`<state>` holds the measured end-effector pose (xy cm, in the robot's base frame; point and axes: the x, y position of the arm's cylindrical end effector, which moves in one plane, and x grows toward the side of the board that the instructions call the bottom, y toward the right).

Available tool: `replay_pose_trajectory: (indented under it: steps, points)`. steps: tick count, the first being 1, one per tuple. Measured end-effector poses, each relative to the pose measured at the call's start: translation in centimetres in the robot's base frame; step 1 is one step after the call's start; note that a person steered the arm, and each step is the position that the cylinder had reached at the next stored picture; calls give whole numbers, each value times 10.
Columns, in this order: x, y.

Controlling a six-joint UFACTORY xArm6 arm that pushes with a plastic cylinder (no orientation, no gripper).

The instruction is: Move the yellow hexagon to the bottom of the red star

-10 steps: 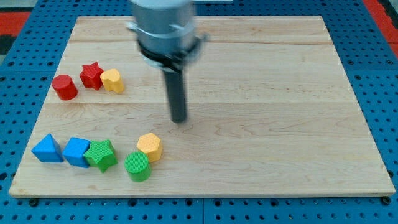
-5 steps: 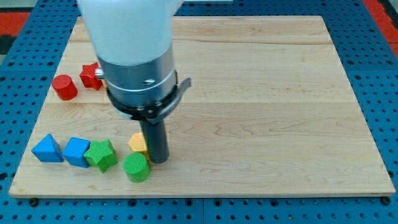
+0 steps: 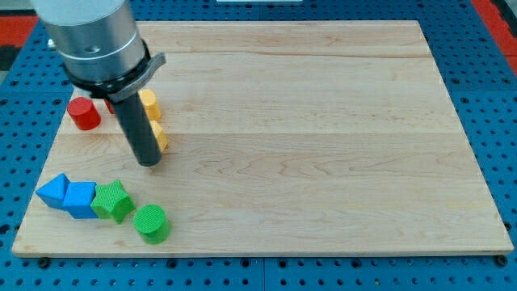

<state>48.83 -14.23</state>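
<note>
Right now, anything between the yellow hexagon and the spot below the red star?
Nothing visible apart from my own rod. My tip sits against the yellow hexagon block, which lies just below the other yellow block. The rod hides most of the red star block.

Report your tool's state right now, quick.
No pincer: my tip holds nothing, resting on the board at the left edge of a yellow block, below the red star, which my arm hides.
</note>
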Motion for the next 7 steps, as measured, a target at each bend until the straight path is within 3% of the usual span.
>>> replay_pose_trajectory:
  steps: [2, 4, 7]
  points:
    - [-19, 26]
    - [-21, -50]
    - [-39, -55]
